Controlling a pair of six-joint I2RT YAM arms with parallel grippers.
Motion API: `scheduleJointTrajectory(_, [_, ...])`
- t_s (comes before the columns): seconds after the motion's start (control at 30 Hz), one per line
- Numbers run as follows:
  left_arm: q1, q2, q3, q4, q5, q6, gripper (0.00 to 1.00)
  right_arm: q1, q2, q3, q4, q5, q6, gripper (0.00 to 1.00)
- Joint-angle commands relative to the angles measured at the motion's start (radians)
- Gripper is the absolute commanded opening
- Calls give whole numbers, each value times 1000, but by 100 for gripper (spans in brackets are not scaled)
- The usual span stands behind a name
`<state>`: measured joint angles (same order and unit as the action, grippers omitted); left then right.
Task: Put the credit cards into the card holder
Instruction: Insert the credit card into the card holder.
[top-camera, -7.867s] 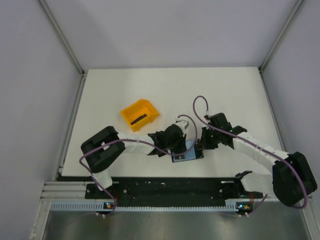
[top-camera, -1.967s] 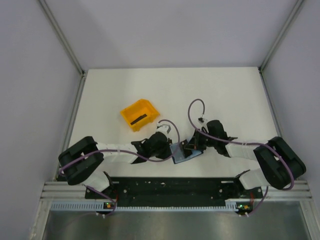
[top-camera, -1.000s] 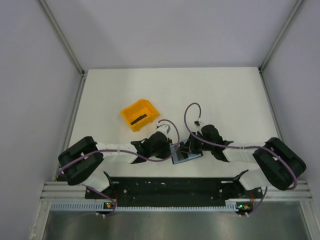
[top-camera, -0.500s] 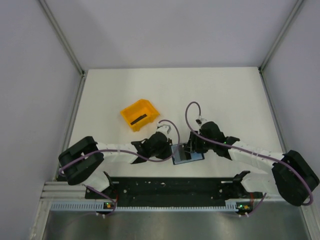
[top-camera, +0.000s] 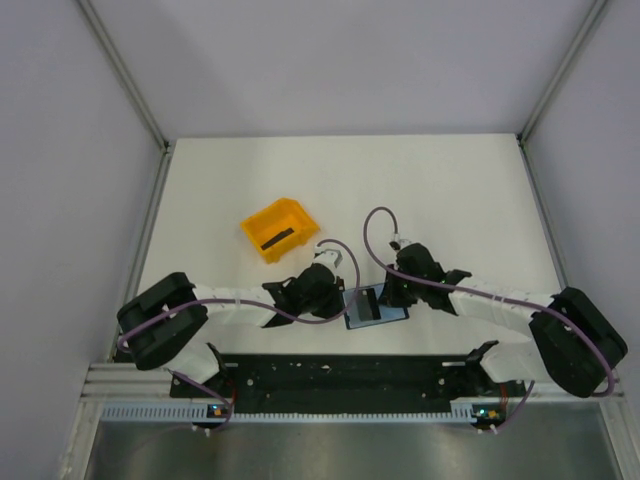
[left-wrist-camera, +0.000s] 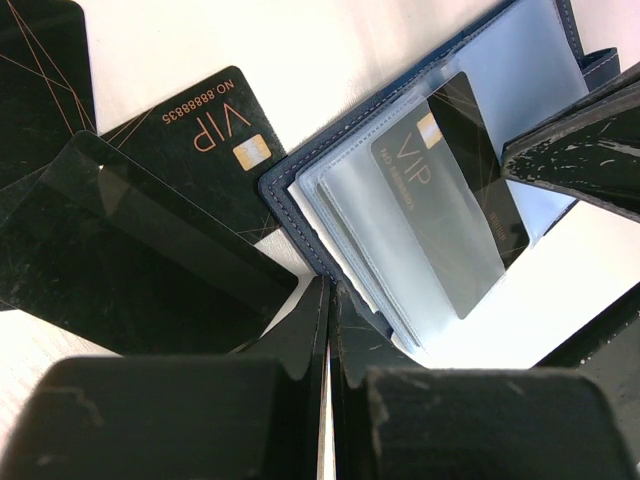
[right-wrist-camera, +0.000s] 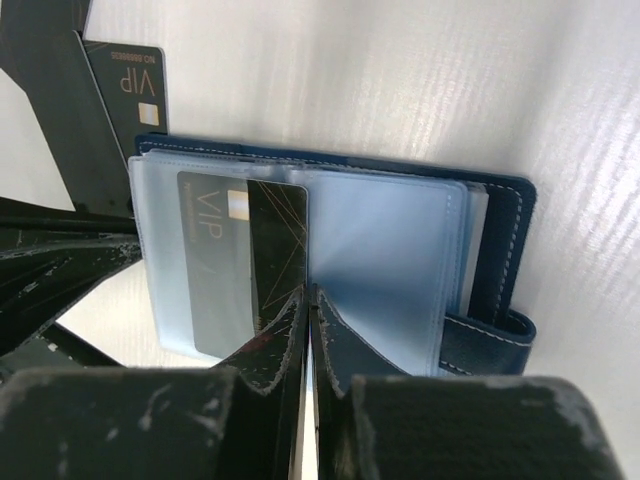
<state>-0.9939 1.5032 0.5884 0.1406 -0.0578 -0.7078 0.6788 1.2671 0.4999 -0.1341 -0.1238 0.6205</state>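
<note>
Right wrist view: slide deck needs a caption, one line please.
Shut right gripper tips meet a black VIP card partly sleeved in the open navy folding wallet.

**A:** How is the overhead view lit?

**B:** Evenly, with soft diffuse light. The white desk is bright, and the arms throw only faint, short shadows.

**A:** And the wrist views?

**B:** Sharp farther out, blurred up close. The left gripper and right gripper are dark, soft-edged masses along the bottom. The clear sleeves of the card holder carry a pale sheen, and streaky glare washes the desk at upper right.
</note>
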Motion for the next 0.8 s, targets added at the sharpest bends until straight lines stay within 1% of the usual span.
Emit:
scheduleJointTrajectory(0.0, [-5, 20, 4, -22, 6, 13, 0, 10, 35, 25, 92, -66, 7, 2])
scheduleJointTrajectory(0.33, [-5, 26, 2, -16, 10, 8, 0, 10, 63, -18, 254, -218, 58, 0])
scheduleJointTrajectory(0.43, [-5, 25, 1, -16, 9, 8, 0, 10, 77, -14, 266, -249, 61, 0])
scheduleJointTrajectory(0.5, [-5, 22, -2, -19, 9, 8, 0, 11, 49, -15, 255, -238, 53, 0])
scheduleJointTrajectory(0.57, [-5, 15, -7, -19, 6, 7, 0, 10, -12, -8, 199, -177, 35, 3])
scheduleJointTrajectory(0.6, [-5, 12, -7, -19, 4, 7, 0, 10, -47, 3, 150, -128, 24, 6])
scheduleJointTrajectory(0.7, [-5, 11, -10, -21, 3, 8, 0, 10, -152, 43, -37, 19, -8, 20])
scheduleJointTrajectory(0.77, [-5, 11, -10, -19, 4, 8, 0, 8, -189, 75, -146, 103, -21, 26])
